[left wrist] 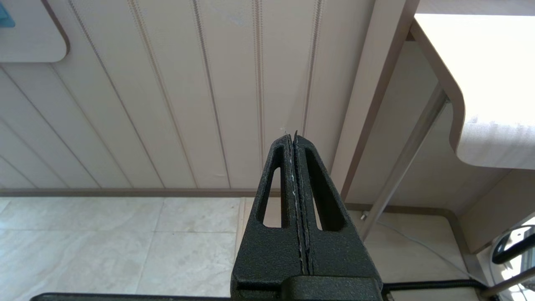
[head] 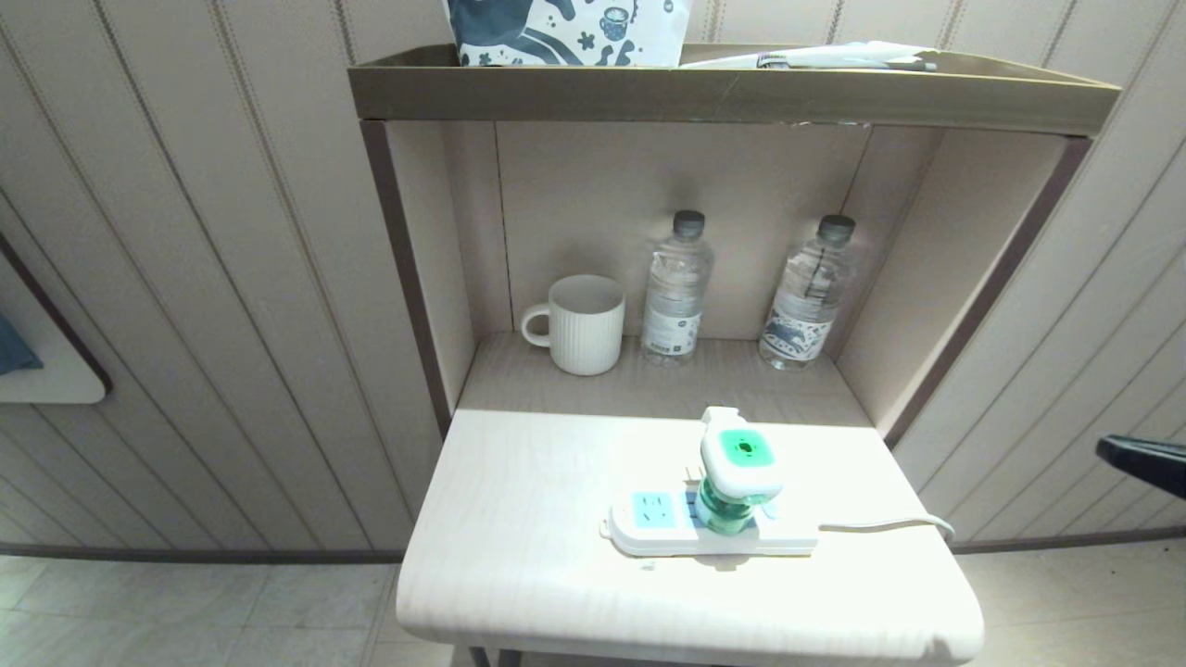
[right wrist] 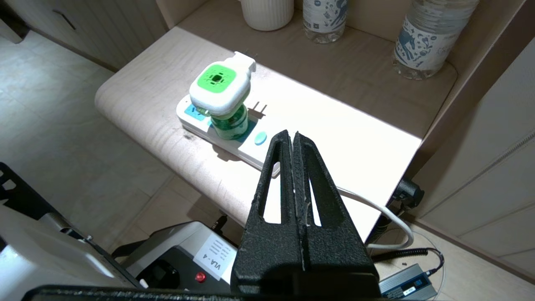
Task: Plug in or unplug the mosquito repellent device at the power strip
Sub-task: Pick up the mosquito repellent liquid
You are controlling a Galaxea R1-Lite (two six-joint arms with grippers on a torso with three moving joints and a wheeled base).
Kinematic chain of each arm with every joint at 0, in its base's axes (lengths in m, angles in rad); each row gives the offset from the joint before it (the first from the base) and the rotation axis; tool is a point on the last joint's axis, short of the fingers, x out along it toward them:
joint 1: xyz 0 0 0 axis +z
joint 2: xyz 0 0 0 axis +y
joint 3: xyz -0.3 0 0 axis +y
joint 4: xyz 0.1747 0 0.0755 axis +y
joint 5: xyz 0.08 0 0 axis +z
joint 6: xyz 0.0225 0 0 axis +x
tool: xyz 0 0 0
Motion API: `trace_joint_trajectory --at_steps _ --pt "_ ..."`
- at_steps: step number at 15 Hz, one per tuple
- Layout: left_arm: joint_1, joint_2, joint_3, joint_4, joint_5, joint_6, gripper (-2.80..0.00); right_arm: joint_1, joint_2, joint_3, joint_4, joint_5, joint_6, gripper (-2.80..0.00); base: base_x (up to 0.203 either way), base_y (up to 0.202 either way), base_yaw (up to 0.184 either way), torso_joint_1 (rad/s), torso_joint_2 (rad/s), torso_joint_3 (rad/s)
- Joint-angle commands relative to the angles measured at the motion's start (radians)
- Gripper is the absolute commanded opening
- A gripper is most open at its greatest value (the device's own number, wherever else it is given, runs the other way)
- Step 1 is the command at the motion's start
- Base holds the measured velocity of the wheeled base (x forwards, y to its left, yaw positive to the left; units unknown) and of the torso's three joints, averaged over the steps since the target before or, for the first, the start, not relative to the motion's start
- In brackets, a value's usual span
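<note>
The mosquito repellent device (head: 741, 456) (right wrist: 217, 85) stands upright on the middle of the power strip (head: 649, 539) (right wrist: 241, 151), green bottle down, white-and-green head on top. Its pins do not sit in a socket. One light-blue socket (head: 652, 509) lies bare to its left. My right gripper (right wrist: 291, 134) is shut and empty, hovering off the table's front right corner, short of the strip's button (right wrist: 260, 138); in the head view it shows only as a dark tip (head: 1107, 451) at the right edge. My left gripper (left wrist: 291, 134) is shut and empty, parked low beside the table.
The strip lies on a pale table (head: 519, 565) in a wall niche. A white mug (head: 586, 324) and two water bottles (head: 676, 287) (head: 806, 296) stand at the back. The strip's cord (head: 889, 525) runs off the right edge. My base (right wrist: 175, 251) sits below the table's front.
</note>
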State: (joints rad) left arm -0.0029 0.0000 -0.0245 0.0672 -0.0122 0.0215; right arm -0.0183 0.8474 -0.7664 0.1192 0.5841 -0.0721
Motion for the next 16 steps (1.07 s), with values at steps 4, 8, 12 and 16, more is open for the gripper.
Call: trace_joint_trajectory --at_steps 4,8,12,16 --pt "0.0 0.0 0.0 0.0 0.0 0.0 -2.8 0.481 0.075 0.086 -0.165 -0.423 0.033 -2.8 0.0 0.0 0.0 0.0 0.0 0.0" --pt "0.0 0.0 0.0 0.0 0.0 0.0 -2.8 0.92 0.09 0.135 -0.301 -0.89 0.082 -2.8 0.0 0.0 0.0 0.0 0.0 0.0" --pt "0.0 0.0 0.0 0.0 0.0 0.0 -2.8 1.064 0.25 0.188 -0.579 -1.275 0.175 -2.8 0.0 0.0 0.0 0.0 0.0 0.0" --pt "0.0 0.0 0.0 0.0 0.0 0.0 -2.8 1.059 0.473 0.261 -0.998 -1.466 0.207 -2.8 0.0 0.0 0.0 0.0 0.0 0.0"
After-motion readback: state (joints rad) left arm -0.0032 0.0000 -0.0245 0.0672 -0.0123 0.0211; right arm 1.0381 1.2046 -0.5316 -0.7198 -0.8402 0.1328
